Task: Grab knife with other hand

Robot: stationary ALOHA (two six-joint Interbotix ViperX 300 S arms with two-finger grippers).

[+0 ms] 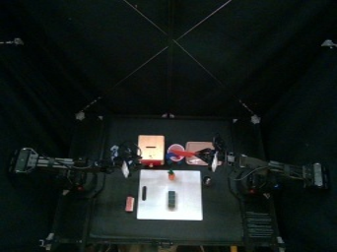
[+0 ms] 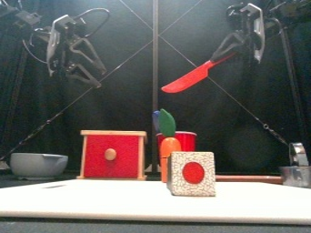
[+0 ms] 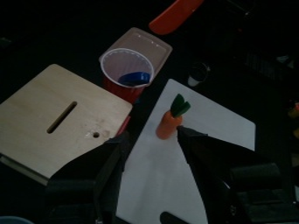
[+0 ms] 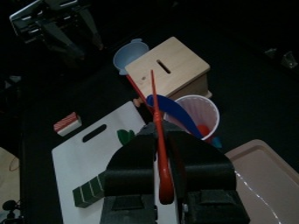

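Observation:
The red knife (image 2: 195, 75) hangs high over the table, with my right gripper (image 2: 238, 47) shut on its handle end and the blade slanting down toward the middle. In the right wrist view the knife (image 4: 162, 131) runs out from between the jaws of my right gripper (image 4: 165, 179). My left gripper (image 2: 61, 41) stands open and empty, high at the left and apart from the knife. From the left wrist, the knife's red tip (image 3: 176, 12) shows beyond the cup, far from my left gripper (image 3: 152, 188).
A white board (image 1: 188, 200) lies on the table with a carrot (image 3: 172, 120) and a dark block (image 1: 171, 200) on it. Behind it stand a wooden box (image 3: 59, 122) and a red cup (image 3: 131, 63). An orange-red bar (image 1: 130, 204) lies left of the board. A bowl (image 2: 36, 165) sits far left.

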